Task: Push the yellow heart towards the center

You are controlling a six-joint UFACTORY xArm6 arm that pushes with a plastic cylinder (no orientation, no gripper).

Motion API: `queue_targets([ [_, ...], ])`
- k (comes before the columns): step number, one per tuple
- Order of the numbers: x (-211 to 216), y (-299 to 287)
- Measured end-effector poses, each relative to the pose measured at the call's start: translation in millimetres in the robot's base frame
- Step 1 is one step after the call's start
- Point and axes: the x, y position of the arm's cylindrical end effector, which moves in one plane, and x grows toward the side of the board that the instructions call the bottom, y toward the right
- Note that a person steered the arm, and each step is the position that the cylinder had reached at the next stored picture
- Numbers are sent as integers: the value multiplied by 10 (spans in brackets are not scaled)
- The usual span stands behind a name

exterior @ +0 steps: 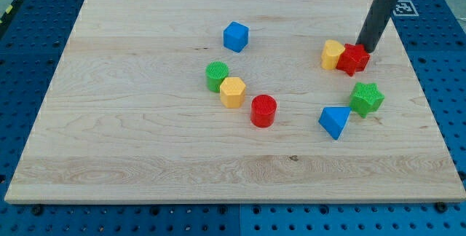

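On a pale wooden board (145, 148) over a blue pegboard bench (29, 17): small yellow heart-shaped block (333, 54) at the view's right, touching a red star-like block (354, 59) on its right side. Just beyond that red block, toward the view's top right, my tip (366, 49) of the dark rod, no fingers to open or close. Left of the yellow heart: blue cube (236, 36), green cylinder (216, 76), yellow hexagonal block (233, 92), red cylinder (263, 111); below it: green star-like block (366, 98), blue triangular block (335, 122).
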Motion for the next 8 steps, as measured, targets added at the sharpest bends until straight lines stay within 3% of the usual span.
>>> queue_targets([
  [8, 132, -1049],
])
